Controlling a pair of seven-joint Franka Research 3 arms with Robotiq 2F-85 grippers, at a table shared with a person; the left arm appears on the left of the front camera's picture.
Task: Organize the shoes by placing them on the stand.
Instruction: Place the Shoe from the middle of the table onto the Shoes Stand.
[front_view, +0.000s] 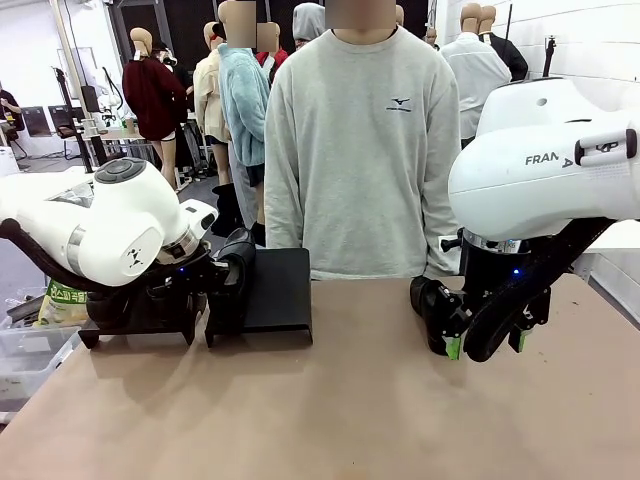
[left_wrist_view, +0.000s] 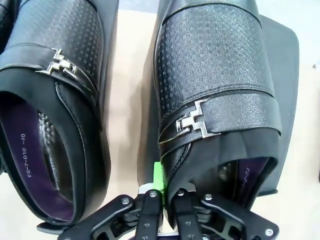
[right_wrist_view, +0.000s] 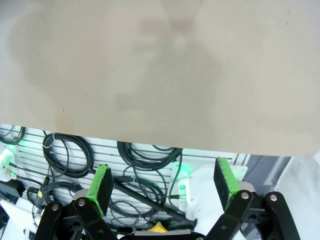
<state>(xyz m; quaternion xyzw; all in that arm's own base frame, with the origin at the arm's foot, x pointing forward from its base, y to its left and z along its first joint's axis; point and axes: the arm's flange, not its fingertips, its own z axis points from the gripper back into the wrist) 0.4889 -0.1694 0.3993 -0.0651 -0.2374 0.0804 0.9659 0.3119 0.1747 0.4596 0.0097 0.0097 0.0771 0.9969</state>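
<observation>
Left jaws pinching shoe (left_wrist_view: 215, 100) heel rim, on stand (left_wrist_view: 287, 75)

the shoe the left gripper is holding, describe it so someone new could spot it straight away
Start at the black stand on the table's left part, before the person. The shoe, black with a silver buckle, lies on it, heel pinched by the left gripper. The second shoe, on the other stand alongside, has no gripper on it.
</observation>
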